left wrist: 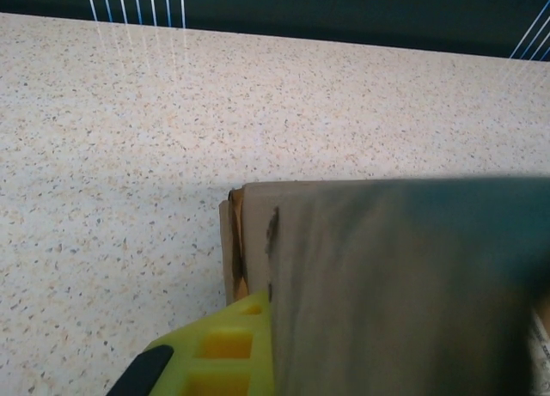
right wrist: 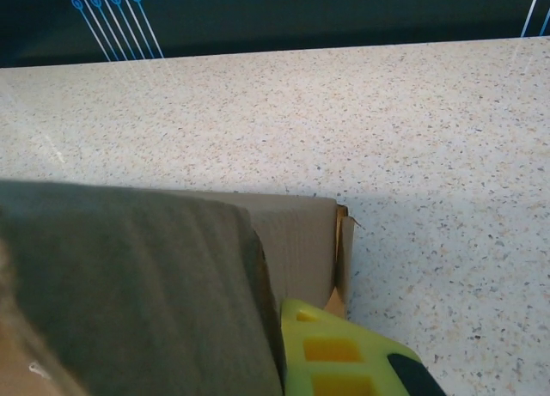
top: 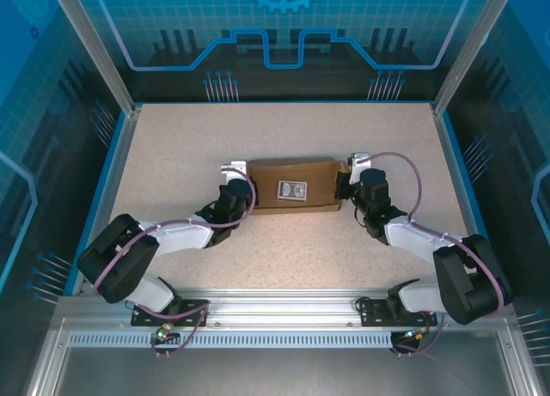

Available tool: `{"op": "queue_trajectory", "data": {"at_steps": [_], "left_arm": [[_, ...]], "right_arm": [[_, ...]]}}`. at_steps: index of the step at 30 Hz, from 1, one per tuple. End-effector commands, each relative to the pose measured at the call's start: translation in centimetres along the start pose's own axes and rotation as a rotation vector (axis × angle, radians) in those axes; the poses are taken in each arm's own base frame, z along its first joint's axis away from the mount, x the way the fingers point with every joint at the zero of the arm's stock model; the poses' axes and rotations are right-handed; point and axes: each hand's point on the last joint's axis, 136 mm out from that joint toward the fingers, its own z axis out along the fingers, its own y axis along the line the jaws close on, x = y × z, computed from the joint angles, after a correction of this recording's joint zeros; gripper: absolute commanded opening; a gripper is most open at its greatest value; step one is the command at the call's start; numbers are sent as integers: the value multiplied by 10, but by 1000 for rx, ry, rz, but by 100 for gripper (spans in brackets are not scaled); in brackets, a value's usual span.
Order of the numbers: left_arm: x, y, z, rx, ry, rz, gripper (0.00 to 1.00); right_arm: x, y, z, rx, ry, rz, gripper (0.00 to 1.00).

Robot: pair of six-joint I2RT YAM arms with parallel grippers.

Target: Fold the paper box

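Mid-table, a little toward the far side, the paper box (top: 271,174) lies as a shallow brown rectangle. Its long axis runs left to right, and it sits flat on the speckled table (top: 284,130). A small black-and-white printed card (top: 292,190) rests on its top face, near the middle.

Handling, my read: corrugated sheet, light, stiff across the panels, weak at the scored creases. It would likely skate on this surface if I push from one end alone. Edges would crush under a hard pinch. The box corner (left wrist: 251,209) in the left wrist view shows layered wall ends, slightly ragged. The best holds look to be the short end walls, close to a crease, with both ends braced at once.

The left gripper (top: 238,183) is at the box's left end and the right gripper (top: 347,179) at its right end. From above, both look to be touching the cardboard or just beside it.

Left wrist view: one yellow finger (left wrist: 225,355) lies against the outer side of the end wall. A blurred cardboard panel (left wrist: 404,284) hides the other finger.

Right wrist view mirrors it: a yellow finger (right wrist: 331,353) sits outside the end wall (right wrist: 296,237), its partner hidden.

I cannot tell whether either pair is clamped on the wall or standing apart.
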Motion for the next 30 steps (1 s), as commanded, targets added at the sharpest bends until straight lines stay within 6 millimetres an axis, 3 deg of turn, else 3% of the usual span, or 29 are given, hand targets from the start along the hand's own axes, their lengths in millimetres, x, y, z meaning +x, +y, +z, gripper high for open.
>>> {"op": "queue_trajectory", "data": {"at_steps": [1, 7, 17, 22, 26, 30], "left_arm": [[34, 7, -7, -2, 101, 49, 9], [30, 5, -12, 20, 93, 30, 20], [12, 3, -36, 70, 92, 7, 48], [-19, -2, -64, 134, 58, 28, 63], [-55, -10, -86, 191, 10, 44, 68], [-90, -21, -94, 220, -12, 64, 71]], "right_arm": [[17, 3, -6, -4, 25, 5, 3], [24, 0, -10, 9, 24, -12, 2], [23, -1, -15, 24, 18, -29, 1], [21, -1, -15, 27, 13, -30, 1], [18, -1, -14, 28, 10, -36, 1], [17, 0, -14, 26, 8, -37, 1]]}}
